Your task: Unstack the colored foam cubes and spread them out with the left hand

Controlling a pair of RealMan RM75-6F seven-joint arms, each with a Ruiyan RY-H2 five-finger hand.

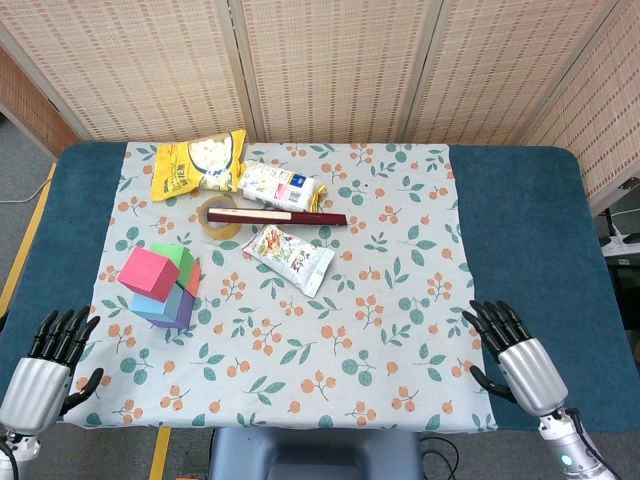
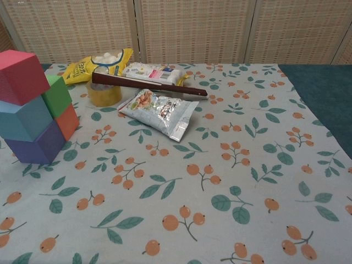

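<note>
Left robot hand (image 1: 45,365) open, apart from stacked foam cubes (image 1: 160,285); labels unreadable.

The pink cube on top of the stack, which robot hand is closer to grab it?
The left hand. It hovers open at the table's near-left edge, just below the stack with the pink cube. The right hand sits far across the cloth.

Setting: staged indoor test area, lab-like rather than a lived-in room. Evidence: table (image 1: 600,250) with a blue top, covered by a floral cloth (image 1: 400,300); woven reed screens (image 1: 330,60) closing off the back; yellow tape line (image 1: 25,245) on a grey floor; cables (image 1: 622,240) at the right edge; assorted snack packets (image 1: 198,165) laid out as props.
</note>
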